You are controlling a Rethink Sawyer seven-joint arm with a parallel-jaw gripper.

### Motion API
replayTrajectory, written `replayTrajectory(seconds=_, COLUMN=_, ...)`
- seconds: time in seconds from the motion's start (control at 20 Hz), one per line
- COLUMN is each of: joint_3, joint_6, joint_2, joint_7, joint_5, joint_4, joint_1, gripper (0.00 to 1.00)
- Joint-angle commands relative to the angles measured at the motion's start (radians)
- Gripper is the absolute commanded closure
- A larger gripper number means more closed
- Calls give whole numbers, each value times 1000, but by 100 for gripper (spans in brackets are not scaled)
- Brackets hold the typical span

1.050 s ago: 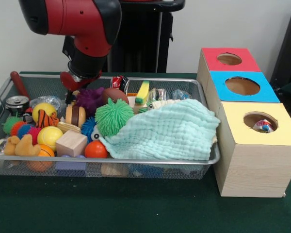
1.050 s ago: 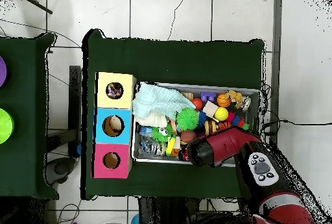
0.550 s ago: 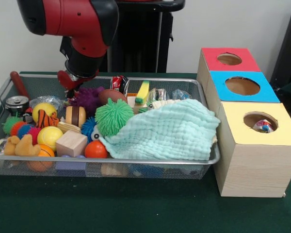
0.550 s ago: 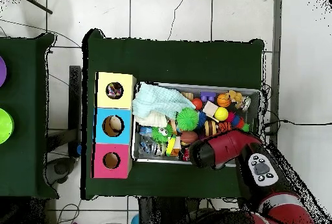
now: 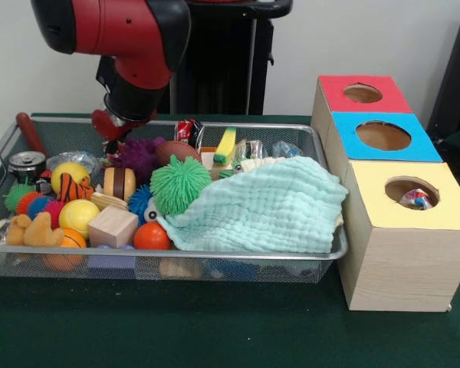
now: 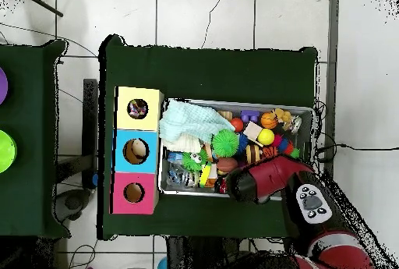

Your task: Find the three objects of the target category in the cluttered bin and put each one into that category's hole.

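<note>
Search step: gripper (image 5: 110,144) low over purple spiky toy (image 5: 140,157) in bin (image 5: 322,253); jaws' state unreadable. Next: grasp, lift, carry to hole.

I could read no text, number or brand anywhere. The small red can (image 5: 185,129) at the back of the wire-mesh metal bin (image 5: 307,138) bore markings too small for me to make out, and the three-coloured wooden box with holes (image 5: 383,138) carried no labels.
</note>
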Motion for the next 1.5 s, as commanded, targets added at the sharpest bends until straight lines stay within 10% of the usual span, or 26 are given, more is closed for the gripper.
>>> replayTrajectory(seconds=0.05, joint_3=116, joint_6=52, joint_2=-323, joint_7=-114, joint_5=176, joint_4=145, joint_1=-66, gripper=100)
replayTrajectory(seconds=0.45, joint_3=266, joint_6=114, joint_2=-512, joint_7=-268, joint_5=313, joint_4=143, joint_1=-105, gripper=100)
replayTrajectory(seconds=1.15, joint_3=403, joint_6=161, joint_2=-613, joint_7=-69, joint_5=637, joint_4=184, joint_1=-74, gripper=100)
replayTrajectory(seconds=1.5, joint_3=358, joint_6=134, joint_2=-574, joint_7=60, joint_5=665, joint_4=127, joint_1=41, gripper=100)
